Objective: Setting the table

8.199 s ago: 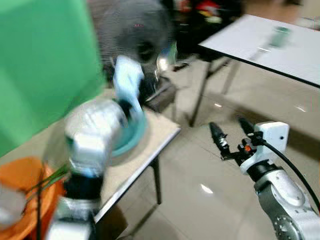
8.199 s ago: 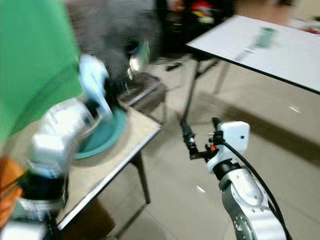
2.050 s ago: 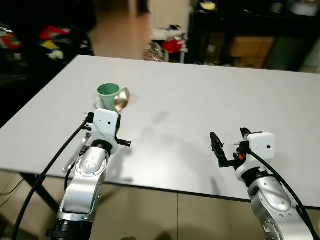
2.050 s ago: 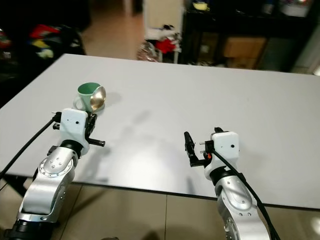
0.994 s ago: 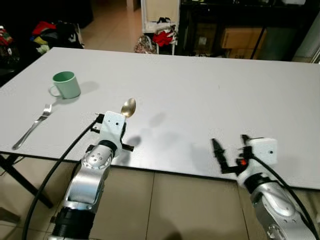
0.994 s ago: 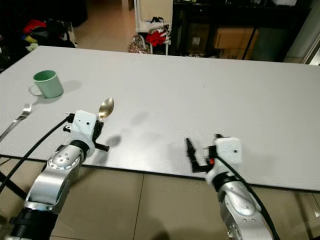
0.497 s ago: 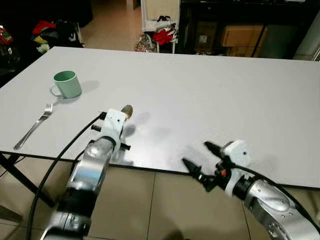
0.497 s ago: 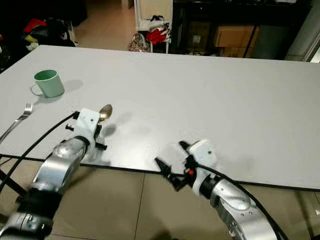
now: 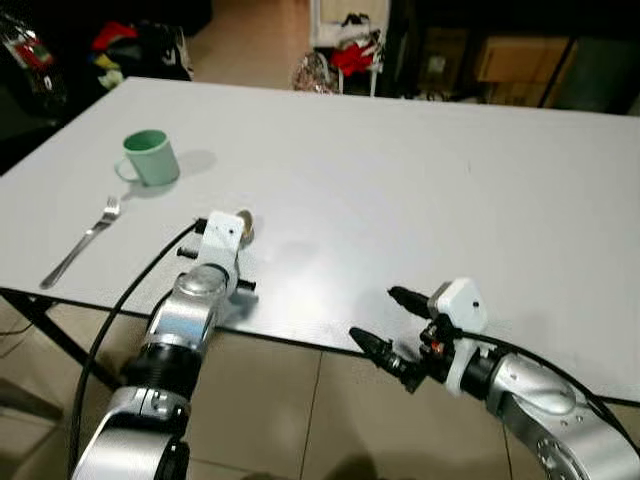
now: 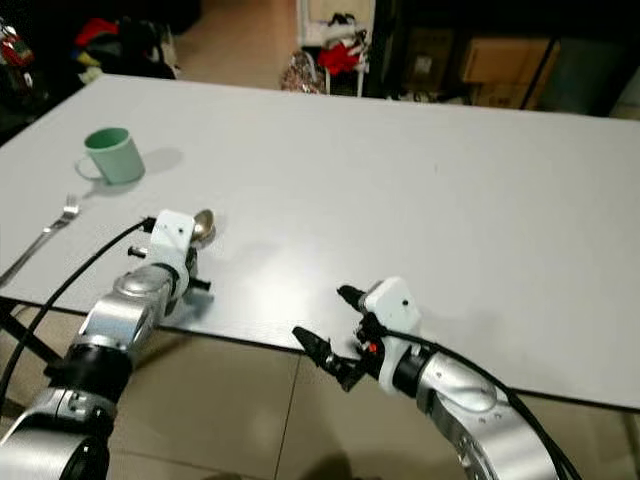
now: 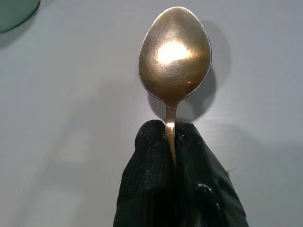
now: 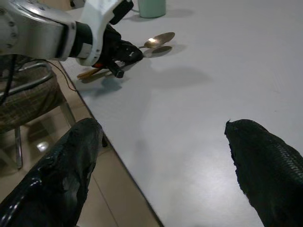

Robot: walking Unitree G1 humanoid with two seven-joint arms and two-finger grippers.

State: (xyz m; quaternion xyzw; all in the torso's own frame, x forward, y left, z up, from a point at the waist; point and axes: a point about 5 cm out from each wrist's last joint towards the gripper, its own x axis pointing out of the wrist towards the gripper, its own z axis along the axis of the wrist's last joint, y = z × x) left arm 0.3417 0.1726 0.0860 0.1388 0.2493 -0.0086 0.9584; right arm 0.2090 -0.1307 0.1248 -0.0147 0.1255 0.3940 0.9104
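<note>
My left gripper (image 11: 169, 131) is shut on the handle of a gold spoon (image 11: 174, 52), whose bowl hangs just above the white table (image 9: 420, 170) near its front-left edge. The spoon's bowl (image 9: 244, 226) peeks out past the white wrist housing. A green mug (image 9: 152, 158) stands at the far left, and a fork (image 9: 82, 242) lies in front of it. My right gripper (image 9: 375, 315) is open, turned sideways at the table's front edge, with nothing between its fingers (image 12: 71, 165).
Tiled floor (image 9: 280, 420) lies below the table's front edge. Dark shelving with boxes (image 9: 510, 60) and a heap of clothes (image 9: 355, 55) stand beyond the far side. A chair (image 12: 28, 99) stands by the table's left corner.
The camera has shifted slightly. The spoon has sunk closer to the tabletop. The right gripper had already turned sideways and dropped to the table's front edge.
</note>
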